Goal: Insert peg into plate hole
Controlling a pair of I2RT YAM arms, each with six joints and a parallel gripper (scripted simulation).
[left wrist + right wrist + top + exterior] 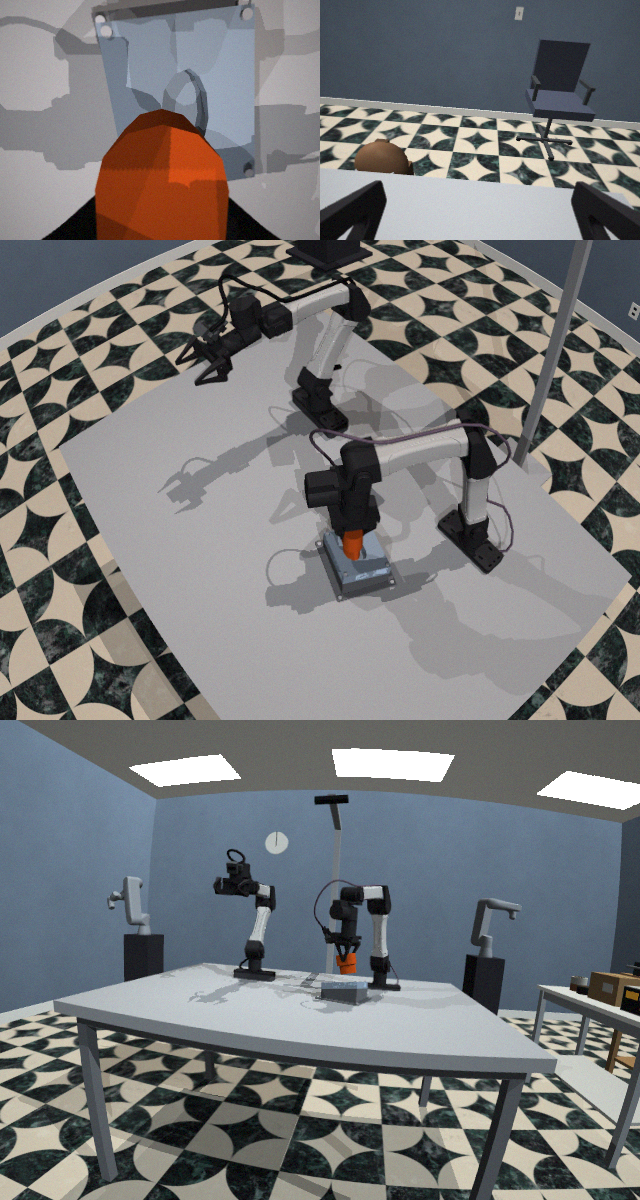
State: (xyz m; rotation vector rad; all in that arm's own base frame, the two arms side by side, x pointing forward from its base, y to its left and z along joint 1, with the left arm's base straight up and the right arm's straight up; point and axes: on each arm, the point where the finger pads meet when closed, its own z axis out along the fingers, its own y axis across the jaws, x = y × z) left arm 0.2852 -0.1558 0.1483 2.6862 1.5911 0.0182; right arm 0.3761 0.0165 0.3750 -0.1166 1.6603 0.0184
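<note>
An orange peg (352, 543) (346, 962) (162, 190) is held by my left gripper (353, 533) (347, 953), which is shut on its upper part. The peg points down, its lower end over the blue-grey plate (379, 550) (341, 992) (230, 75). The exterior view shows a small gap between peg and plate. In the left wrist view the dark-edged hole (201, 102) shows beyond the peg's end, reaching a little to its right. The peg hides the hole's near part. My right gripper (186, 373) (479, 190) is open and empty, high and far from the plate.
The plate stands on a grey table (217, 570) (258, 1024), with round screw heads at its corners. The right arm's base (320, 413) stands behind it and the left arm's base (470, 542) beside it. A grey post (553, 353) rises at the table's edge.
</note>
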